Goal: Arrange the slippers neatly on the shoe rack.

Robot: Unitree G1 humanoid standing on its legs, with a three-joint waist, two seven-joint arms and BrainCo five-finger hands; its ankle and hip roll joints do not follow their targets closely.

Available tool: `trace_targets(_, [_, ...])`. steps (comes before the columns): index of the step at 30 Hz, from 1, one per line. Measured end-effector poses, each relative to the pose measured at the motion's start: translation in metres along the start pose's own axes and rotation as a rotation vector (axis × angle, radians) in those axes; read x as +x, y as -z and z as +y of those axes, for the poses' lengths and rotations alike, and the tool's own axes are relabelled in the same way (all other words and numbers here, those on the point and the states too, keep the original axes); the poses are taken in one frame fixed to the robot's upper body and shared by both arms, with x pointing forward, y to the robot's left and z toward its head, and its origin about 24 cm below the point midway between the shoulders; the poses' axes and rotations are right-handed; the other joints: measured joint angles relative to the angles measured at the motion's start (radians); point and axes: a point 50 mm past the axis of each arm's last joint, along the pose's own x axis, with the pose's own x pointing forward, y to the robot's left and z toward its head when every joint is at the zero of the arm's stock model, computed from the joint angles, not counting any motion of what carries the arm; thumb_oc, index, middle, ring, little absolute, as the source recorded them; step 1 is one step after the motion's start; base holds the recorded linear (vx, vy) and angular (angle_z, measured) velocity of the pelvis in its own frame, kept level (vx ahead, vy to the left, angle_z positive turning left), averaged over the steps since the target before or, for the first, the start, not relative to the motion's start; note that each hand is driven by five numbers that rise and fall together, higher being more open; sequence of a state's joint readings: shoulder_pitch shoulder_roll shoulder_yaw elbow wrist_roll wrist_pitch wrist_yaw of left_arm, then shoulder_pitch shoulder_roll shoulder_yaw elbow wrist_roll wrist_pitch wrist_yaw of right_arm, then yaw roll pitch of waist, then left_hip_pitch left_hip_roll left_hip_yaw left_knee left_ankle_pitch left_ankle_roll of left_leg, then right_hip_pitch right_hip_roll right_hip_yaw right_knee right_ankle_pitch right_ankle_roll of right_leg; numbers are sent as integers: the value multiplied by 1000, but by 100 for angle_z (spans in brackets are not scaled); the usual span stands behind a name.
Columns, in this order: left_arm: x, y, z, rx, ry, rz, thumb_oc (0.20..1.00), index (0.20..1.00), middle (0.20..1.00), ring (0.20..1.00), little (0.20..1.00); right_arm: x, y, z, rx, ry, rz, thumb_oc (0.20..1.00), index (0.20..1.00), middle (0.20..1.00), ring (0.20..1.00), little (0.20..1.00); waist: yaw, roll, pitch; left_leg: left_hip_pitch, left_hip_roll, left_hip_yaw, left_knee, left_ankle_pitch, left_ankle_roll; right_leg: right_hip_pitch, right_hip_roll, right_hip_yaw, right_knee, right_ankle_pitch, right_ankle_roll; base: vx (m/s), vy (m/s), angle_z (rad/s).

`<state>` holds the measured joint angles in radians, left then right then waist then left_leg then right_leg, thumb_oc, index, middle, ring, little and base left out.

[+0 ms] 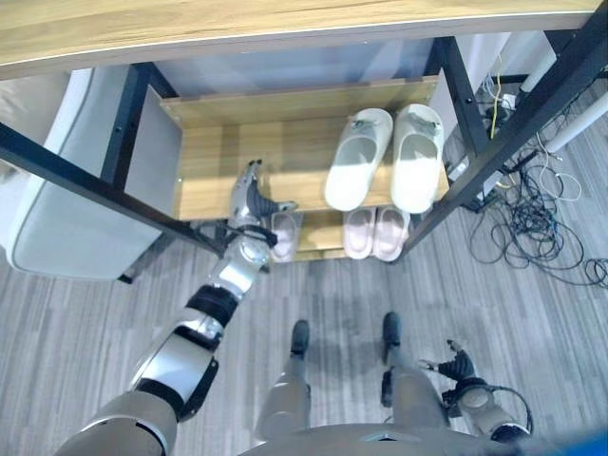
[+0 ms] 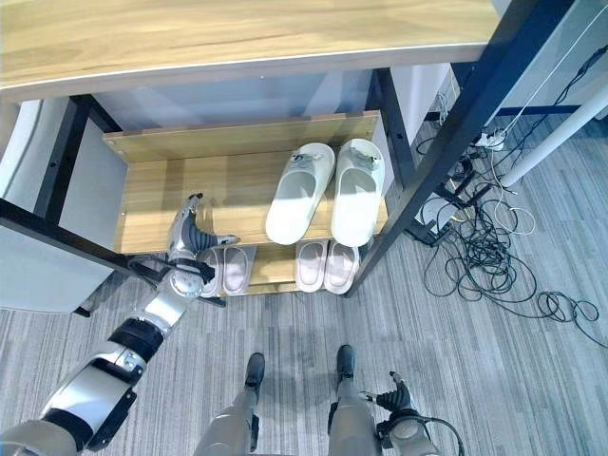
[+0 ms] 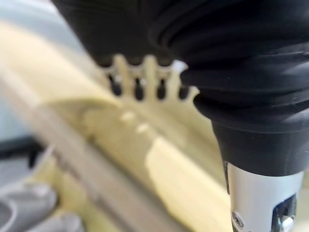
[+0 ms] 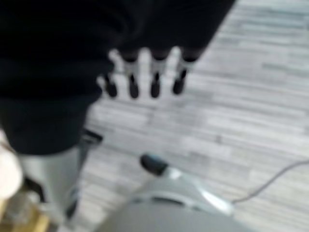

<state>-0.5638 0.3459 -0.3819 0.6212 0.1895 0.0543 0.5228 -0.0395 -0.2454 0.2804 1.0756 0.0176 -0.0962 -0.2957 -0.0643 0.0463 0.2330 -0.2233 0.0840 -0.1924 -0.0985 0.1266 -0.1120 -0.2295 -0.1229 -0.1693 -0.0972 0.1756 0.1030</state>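
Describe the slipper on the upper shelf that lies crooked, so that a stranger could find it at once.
Look at the wooden shoe rack with black metal legs, standing under the table. On its upper shelf, toward the right, lies a pair of pale white slippers. The one you want is the left slipper: it is slanted, while its neighbour, the right slipper, lies straight.

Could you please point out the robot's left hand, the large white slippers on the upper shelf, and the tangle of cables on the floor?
left hand (image 1: 249,198), left eye view, back of hand.
large white slippers (image 1: 418,157), left eye view, strap of one.
cables (image 2: 484,261), right eye view, loops.
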Motion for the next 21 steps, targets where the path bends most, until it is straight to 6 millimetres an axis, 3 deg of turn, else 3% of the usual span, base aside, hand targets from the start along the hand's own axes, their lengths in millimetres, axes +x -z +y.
trace_targets(8, [-16,-53,-40,-135,165,-167,1000,1000,1000,1000,1000,-1,-2,1,18,-2,-9,1000,1000,1000,1000,1000,-34,-2,1,31,5,17,-1,-9,-3,28,1,4,0,-8,8,-6,0,-2])
trace_targets(21, [-26,-60,-68,-190,289,-140,1000,1000,1000,1000,1000,0,-2,1,36,-4,-4,1000,1000,1000,1000,1000,-37,7,-4,47,4,21,-1,-6,5,43,-1,5,4,-3,1,0,0,0])
